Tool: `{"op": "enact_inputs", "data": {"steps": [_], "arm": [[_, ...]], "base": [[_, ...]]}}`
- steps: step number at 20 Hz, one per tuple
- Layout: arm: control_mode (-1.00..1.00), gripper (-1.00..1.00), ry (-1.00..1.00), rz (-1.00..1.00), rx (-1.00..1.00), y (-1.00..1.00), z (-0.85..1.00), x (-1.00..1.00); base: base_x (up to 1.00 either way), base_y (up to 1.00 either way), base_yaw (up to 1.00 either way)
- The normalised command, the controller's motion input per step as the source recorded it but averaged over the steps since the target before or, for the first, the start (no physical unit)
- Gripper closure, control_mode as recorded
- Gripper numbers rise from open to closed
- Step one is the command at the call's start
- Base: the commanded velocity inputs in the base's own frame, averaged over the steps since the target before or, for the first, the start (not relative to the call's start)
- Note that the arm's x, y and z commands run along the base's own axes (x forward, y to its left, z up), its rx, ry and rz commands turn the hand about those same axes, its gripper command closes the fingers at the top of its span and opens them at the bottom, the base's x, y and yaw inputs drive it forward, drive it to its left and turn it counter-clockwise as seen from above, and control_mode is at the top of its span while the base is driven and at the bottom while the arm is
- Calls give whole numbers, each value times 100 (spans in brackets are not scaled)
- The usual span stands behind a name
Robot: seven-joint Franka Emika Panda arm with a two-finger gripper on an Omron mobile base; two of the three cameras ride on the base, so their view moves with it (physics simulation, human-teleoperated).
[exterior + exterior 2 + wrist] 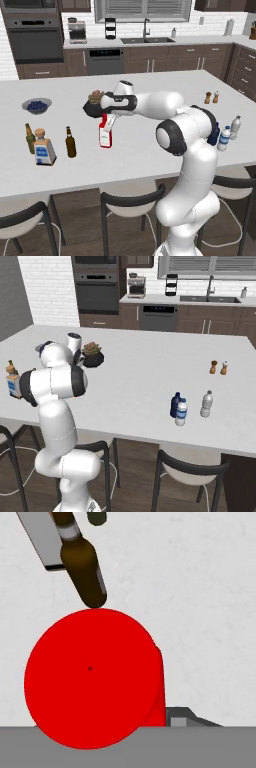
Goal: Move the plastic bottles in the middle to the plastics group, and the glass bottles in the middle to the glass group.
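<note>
The claw [105, 118] pinches just below the red cap of the red flat-sided bottle with a white label [105, 134], left of centre in the left base view, judging by the cap tight under the hand camera; gripped at the top so it hangs upright for carrying. Further left on the white table [150, 90] stand the slim dark brown beer bottle [70, 142], then the squat clear bottle with tan stopper [44, 148] and olive-green bottle [30, 138], the likely destination.

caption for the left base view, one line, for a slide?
Robot arm's tool clamped on the neck of the red bottle mid-counter; brown beer bottle stands nearby to its left.
</note>
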Motion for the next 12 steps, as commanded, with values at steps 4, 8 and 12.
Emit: {"op": "enact_inputs", "data": {"steps": [4,8,12], "arm": [[-100,100,0,0,0,46,2,0],[-100,100,0,1,0,53,0,0],[-100,100,0,1,0,39,0,0]], "base": [[0,0,0],[0,0,0],[0,0,0]]}}
